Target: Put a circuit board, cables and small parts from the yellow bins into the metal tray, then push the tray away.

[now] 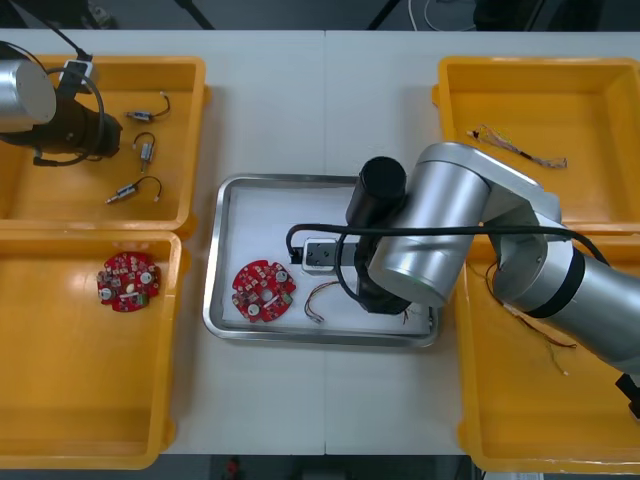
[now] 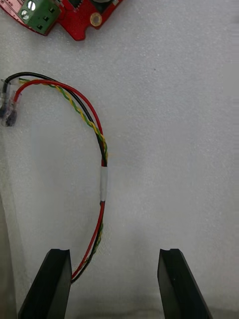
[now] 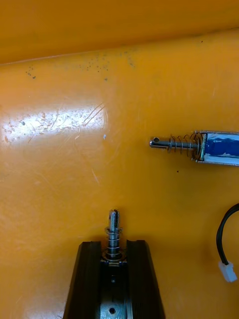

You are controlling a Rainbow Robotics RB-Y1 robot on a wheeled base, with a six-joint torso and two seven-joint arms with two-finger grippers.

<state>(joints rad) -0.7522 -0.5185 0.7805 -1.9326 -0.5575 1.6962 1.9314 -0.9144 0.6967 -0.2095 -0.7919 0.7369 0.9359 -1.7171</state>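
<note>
My left gripper (image 3: 113,254) is shut on a small metal part (image 3: 113,230) whose spring-wound pin sticks out past the fingertips, above the floor of the far left yellow bin (image 1: 185,120). Another small metal part (image 3: 199,145) lies just ahead. My right gripper (image 2: 114,281) stands open low over the white inside of the metal tray (image 1: 216,260). A red, black and yellow cable (image 2: 102,169) lies on the tray between its fingers, close to one finger (image 2: 52,284). The red circuit board (image 1: 263,290) lies in the tray beyond the cable.
Small metal parts with black leads (image 1: 135,190) lie in the far left bin. A second circuit board (image 1: 127,282) sits in the near left bin. Thin cables lie in the far right bin (image 1: 520,148) and the near right bin (image 1: 540,335). The right arm (image 1: 440,235) covers the tray's right half.
</note>
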